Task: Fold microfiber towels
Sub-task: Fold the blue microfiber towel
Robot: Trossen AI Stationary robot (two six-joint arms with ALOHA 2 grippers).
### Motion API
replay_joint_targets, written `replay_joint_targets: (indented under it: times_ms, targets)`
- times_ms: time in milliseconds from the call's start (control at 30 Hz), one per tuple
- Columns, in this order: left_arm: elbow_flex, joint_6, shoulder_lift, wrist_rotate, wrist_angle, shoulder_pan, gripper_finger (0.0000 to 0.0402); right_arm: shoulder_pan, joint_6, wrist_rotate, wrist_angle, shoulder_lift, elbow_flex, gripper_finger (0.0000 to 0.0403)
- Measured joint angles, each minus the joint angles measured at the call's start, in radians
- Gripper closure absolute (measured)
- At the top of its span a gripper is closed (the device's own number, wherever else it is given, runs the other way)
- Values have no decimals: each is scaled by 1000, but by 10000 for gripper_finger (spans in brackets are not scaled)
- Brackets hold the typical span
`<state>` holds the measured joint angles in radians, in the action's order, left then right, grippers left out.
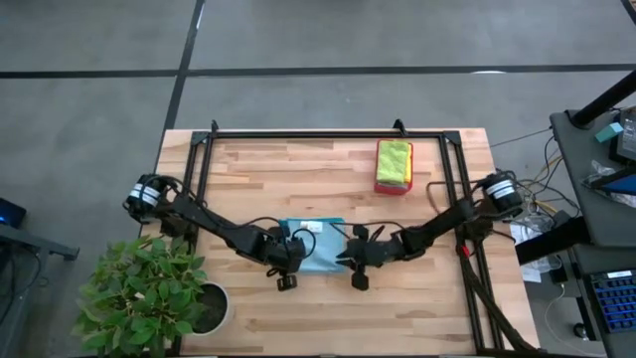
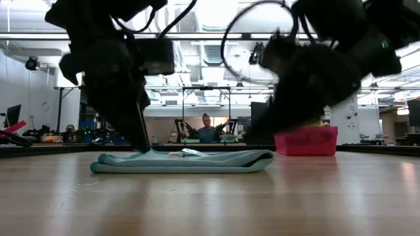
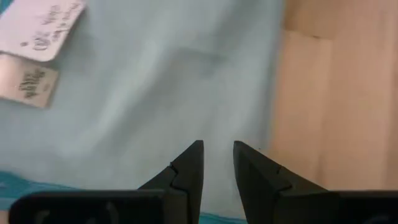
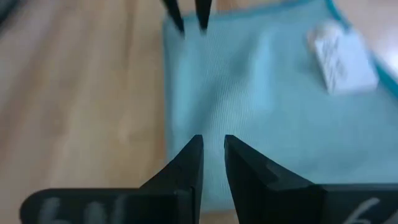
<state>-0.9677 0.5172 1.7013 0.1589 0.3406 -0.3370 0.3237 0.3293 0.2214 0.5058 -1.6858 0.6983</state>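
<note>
A light blue microfiber towel [image 1: 316, 247], folded flat, lies on the wooden table at the middle; a white label [image 3: 38, 28] lies on its top. My left gripper [image 3: 217, 148] stands over the towel's left end, its fingers shut to a narrow slit with nothing between them. My right gripper [image 4: 213, 140], also shut to a slit, is above the towel's right end [image 2: 262, 156] and is blurred in the low view; I cannot tell whether it touches the cloth. More towels, lime green and yellow [image 1: 394, 159], lie in the pink-red tray [image 1: 390, 187]. My left gripper comes down slanting from the table's left side. In the low view its shut fingertips [image 2: 143, 145] reach the towel's top layer near the left end [image 2: 152, 155]. No cloth is pinched between them. The towel lies flat on the table.
The pink-red tray stands at the far right of the table. A potted plant [image 1: 149, 288] stands off the near left corner. A black frame [image 1: 328, 134] runs along the far edge and both sides. Bare wood [image 1: 318, 318] lies near the front edge. A person [image 2: 207, 131] sits in the room behind.
</note>
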Motion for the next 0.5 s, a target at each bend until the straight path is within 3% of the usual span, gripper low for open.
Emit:
replay_joint_targets:
  times_ms: [167, 500]
  targets:
    - [32, 23, 8, 19, 1, 0, 329, -1, 28, 7, -7, -83, -1, 347]
    - [43, 54, 27, -39, -15, -27, 329, -1, 41, -21, -201, -34, 4, 347]
